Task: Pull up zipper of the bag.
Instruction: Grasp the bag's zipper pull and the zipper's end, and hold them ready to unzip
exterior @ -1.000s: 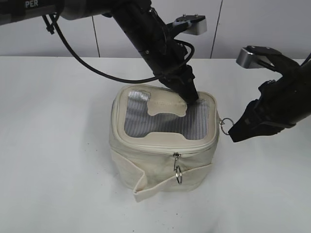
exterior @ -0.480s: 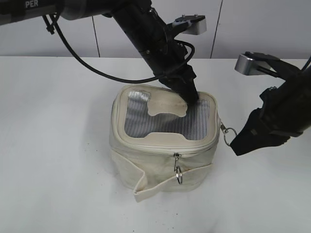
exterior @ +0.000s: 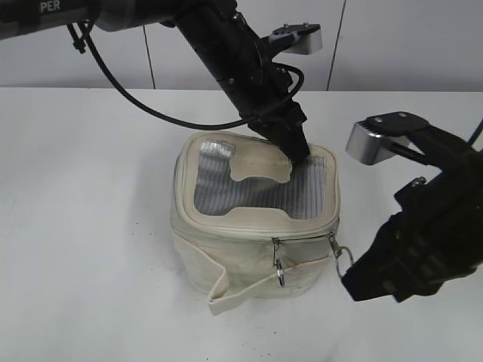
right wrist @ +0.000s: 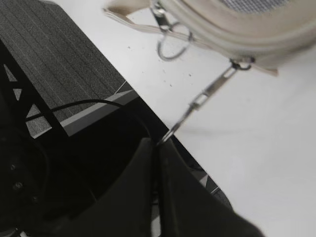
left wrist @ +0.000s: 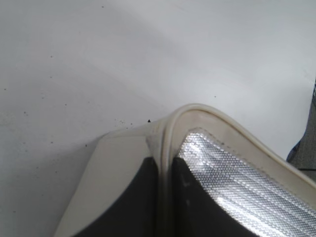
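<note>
The cream bag (exterior: 226,256) stands on the white table, grey mesh top (exterior: 226,188) up. My left gripper (exterior: 296,153) is shut on the bag's far rim; in the left wrist view its jaws (left wrist: 165,170) pinch the cream rim piping (left wrist: 170,131) beside the mesh (left wrist: 232,173). The zipper track (exterior: 241,226) runs round the lid. My right gripper (exterior: 352,277) is shut on the ring pull (exterior: 344,255) of a slider at the front right corner; the right wrist view shows the taut pull (right wrist: 207,91) between its jaws (right wrist: 160,144). A second slider's ring (exterior: 278,264) hangs at the front middle.
A loose cream strap (exterior: 241,290) hangs off the bag's front. The left arm's black cable (exterior: 128,94) loops over the table at the back left. The right wrist view shows the table's front edge (right wrist: 148,111) with dark floor below.
My right gripper has moved from the bag's right side forward to its front right corner, drawing the slider along the track round that corner. The left gripper has stayed on the far rim.
</note>
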Available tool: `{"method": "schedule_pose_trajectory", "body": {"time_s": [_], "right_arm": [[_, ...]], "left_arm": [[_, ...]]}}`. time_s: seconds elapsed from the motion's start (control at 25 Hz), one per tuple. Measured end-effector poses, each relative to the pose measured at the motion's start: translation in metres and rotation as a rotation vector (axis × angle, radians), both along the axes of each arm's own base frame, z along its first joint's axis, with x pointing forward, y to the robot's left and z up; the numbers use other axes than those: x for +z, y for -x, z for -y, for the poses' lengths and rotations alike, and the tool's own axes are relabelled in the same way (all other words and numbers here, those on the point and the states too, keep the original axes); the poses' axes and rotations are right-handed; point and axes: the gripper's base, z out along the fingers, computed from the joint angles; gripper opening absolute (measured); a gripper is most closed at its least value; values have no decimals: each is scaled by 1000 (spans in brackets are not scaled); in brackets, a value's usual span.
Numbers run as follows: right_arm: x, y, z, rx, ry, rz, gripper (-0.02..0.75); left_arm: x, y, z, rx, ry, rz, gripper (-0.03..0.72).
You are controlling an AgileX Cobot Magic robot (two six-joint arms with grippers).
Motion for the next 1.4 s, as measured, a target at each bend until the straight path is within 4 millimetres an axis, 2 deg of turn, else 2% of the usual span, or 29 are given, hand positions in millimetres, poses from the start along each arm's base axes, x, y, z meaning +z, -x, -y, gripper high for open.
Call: {"method": "schedule_pose_trajectory", "body": {"time_s": [0.2, 0.36, 0.48, 0.6, 0.76, 0.96, 1.2, 1.4], "right_arm": [[3, 14, -40, 55, -76, 83, 5], [5, 24, -79, 129, -139, 25, 5], [4, 21, -104, 175, -147, 10, 5], [2, 17, -114, 188, -142, 8, 5], [4, 15, -107, 159, -80, 44, 5], [30, 13, -82, 57, 11, 176, 10], [51, 22, -38, -38, 24, 239, 97], [41, 36, 6, -124, 54, 246, 181]], "left_arm": [[0, 1, 0, 0, -2, -7, 45], [0, -1, 0, 19, -1, -5, 43], [0, -1, 0, 23, -1, -5, 43], [0, -1, 0, 26, -2, -7, 43], [0, -1, 0, 27, -2, -7, 43], [0, -1, 0, 27, -2, -8, 43], [0, -1, 0, 26, -3, -9, 43], [0, -1, 0, 26, -3, -9, 43]]}}
